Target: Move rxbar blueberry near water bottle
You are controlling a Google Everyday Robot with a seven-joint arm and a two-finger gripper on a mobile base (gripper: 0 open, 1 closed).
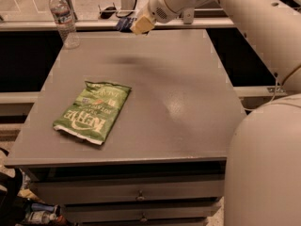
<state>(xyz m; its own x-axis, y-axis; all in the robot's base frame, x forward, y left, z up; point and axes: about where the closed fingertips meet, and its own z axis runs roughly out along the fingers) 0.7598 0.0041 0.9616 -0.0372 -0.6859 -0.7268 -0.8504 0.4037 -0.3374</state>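
Note:
My gripper (134, 26) hangs above the far edge of the grey table (188, 98), left of its middle, at the end of the white arm. It is shut on the rxbar blueberry (123, 23), a small dark-blue wrapper that sticks out to the left of the fingers, held in the air. The water bottle (62, 19), clear with a white cap and pale label band, stands upright on the far left corner of the table, well to the left of the gripper.
A large green chip bag (93, 110) lies flat on the left half of the table. The white arm (244, 22) crosses the upper right and the robot's body (268, 168) fills the lower right. Drawers (136, 197) sit under the table front.

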